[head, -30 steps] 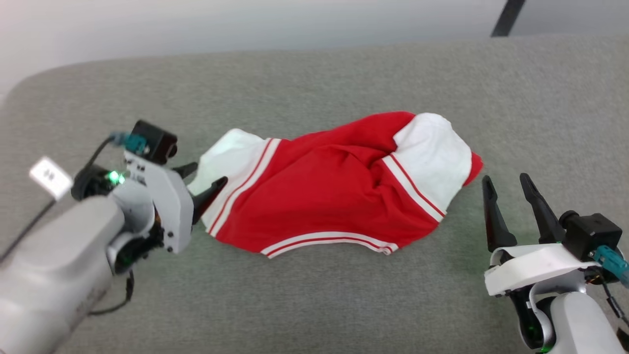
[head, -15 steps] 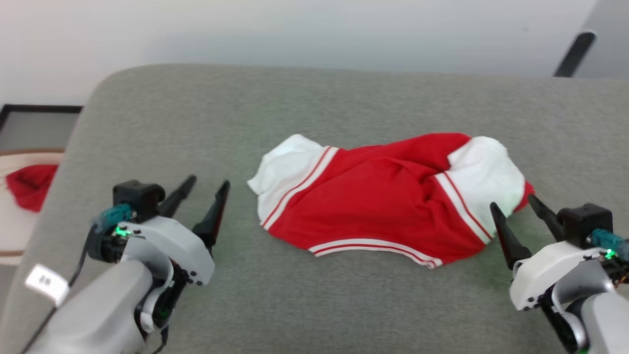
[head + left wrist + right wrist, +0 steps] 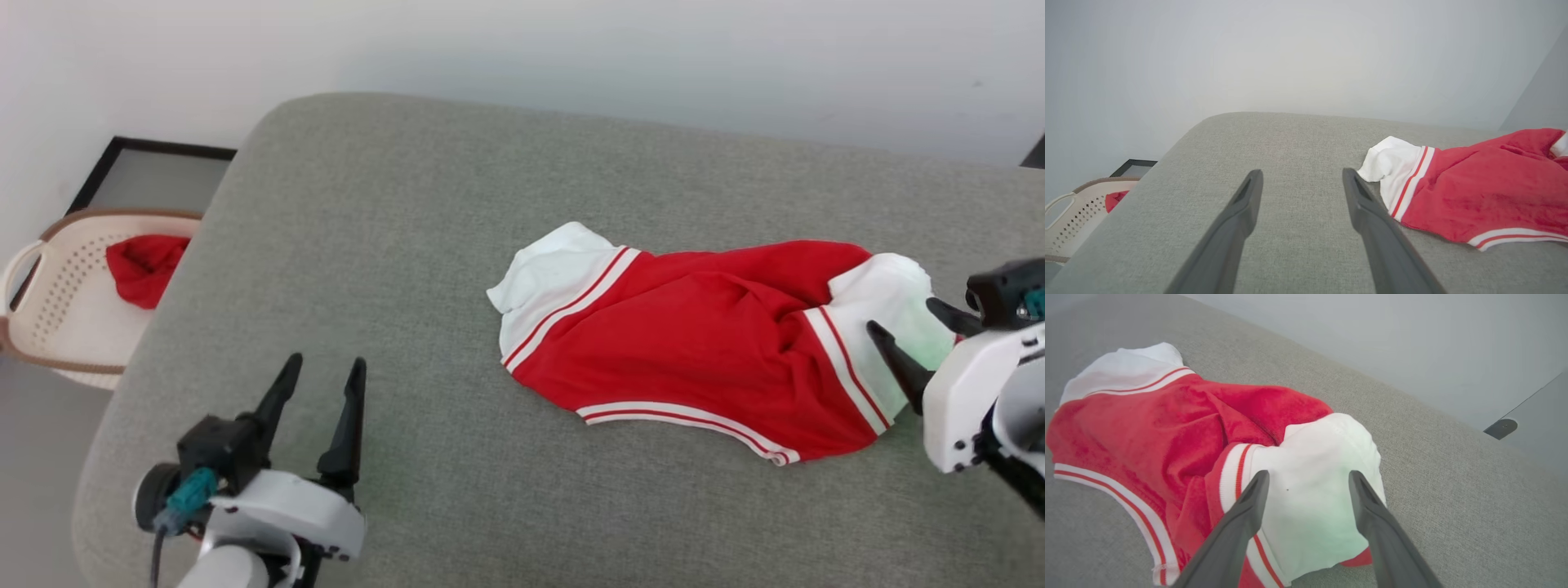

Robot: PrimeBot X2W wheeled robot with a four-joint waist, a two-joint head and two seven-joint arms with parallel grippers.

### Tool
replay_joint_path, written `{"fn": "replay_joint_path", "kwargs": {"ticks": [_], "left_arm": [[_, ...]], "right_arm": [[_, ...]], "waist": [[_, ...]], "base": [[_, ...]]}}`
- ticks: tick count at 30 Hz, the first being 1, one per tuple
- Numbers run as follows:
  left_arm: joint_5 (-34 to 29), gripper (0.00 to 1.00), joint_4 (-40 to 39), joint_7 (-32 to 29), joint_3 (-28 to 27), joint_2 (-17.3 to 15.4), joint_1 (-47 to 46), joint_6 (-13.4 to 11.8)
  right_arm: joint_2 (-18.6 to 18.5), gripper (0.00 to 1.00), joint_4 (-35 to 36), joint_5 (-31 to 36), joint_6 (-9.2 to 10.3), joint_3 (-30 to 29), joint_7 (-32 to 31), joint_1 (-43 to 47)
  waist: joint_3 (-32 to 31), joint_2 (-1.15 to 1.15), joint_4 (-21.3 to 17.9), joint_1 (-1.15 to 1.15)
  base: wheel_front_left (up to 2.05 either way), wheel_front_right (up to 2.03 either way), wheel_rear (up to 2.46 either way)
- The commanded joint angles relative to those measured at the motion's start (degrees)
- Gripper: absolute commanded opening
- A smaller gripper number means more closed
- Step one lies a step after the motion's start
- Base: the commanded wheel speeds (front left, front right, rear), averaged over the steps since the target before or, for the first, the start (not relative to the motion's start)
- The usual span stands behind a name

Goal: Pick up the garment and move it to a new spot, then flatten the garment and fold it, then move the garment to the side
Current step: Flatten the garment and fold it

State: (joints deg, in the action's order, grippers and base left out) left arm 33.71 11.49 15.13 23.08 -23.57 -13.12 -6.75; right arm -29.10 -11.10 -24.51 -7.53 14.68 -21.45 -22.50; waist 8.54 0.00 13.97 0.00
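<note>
The garment (image 3: 694,351), bright red with white sleeve ends and striped trim, lies crumpled on the grey cushion (image 3: 408,245). My left gripper (image 3: 326,362) stands open over bare cushion, well left of the garment's left sleeve end (image 3: 1392,163). In the left wrist view that gripper (image 3: 1302,173) has nothing between its fingers. My right gripper (image 3: 901,315) is open at the garment's right end. In the right wrist view its fingers (image 3: 1308,473) straddle the white right sleeve end (image 3: 1310,490); whether they touch it I cannot tell.
A cream perforated basket (image 3: 49,294) stands on the floor left of the cushion, with a plain red cloth (image 3: 143,265) in it. A dark skirting strip runs along the foot of the white walls behind. Bare cushion stretches in front of and behind the garment.
The head view has swung, bringing the basket into sight. My left gripper has drawn back from the left sleeve end. My right gripper has come up to the right sleeve end.
</note>
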Motion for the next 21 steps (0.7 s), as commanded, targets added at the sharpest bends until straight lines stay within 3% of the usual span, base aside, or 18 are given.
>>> {"fn": "replay_joint_path", "kwargs": {"ticks": [1, 7, 21], "left_arm": [[-2.1, 1.0, -0.6, 0.0, -1.5, 0.6, 1.0, 0.6], [-8.2, 1.0, -1.3, 0.0, -7.5, 4.1, 3.6, 3.8], [-15.4, 1.0, 0.7, 0.0, -15.5, 11.0, 4.3, 10.3]], "right_arm": [[-1.4, 1.0, -0.4, -0.9, 0.08, 1.0, -1.6, -1.3], [-5.5, 1.0, -3.3, -5.3, 0.08, 3.6, -7.9, -6.7], [-8.8, 1.0, -6.9, -10.5, 0.08, 11.1, -16.6, -15.7]], "waist": [[0.5, 0.0, 0.5, 0.0], [2.0, 0.0, 1.3, 0.0], [5.0, 0.0, 2.4, 0.0]], "base": [[0.0, 0.0, 0.0], [0.0, 0.0, 0.0], [0.0, 0.0, 0.0]]}}
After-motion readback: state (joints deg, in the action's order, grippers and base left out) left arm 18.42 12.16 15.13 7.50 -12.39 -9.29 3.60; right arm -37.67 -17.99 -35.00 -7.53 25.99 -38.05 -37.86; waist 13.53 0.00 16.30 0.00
